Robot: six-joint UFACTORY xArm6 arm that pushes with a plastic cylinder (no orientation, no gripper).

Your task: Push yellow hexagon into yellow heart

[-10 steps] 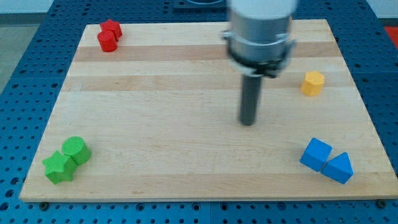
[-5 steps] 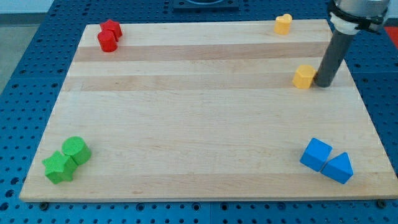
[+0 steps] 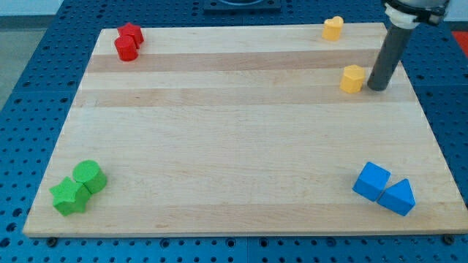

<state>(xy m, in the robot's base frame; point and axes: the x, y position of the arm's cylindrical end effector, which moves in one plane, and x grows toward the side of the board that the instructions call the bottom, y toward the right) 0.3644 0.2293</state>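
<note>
The yellow hexagon (image 3: 352,78) lies on the wooden board at the view's upper right. The yellow heart (image 3: 333,28) sits at the board's top edge, above and slightly left of the hexagon, well apart from it. My tip (image 3: 377,88) stands just to the right of the hexagon, close to or touching its right side. The dark rod rises from there toward the view's top right.
Two red blocks (image 3: 128,42) sit together at the top left corner. Two green blocks (image 3: 79,187) sit together at the bottom left. A blue cube (image 3: 371,181) and a blue triangle (image 3: 398,197) touch at the bottom right. The board's right edge (image 3: 423,109) is near my tip.
My tip swung from the board's middle to the hexagon's right side, then moved up and left. The yellow hexagon has slid up and left, closer to the yellow heart.
</note>
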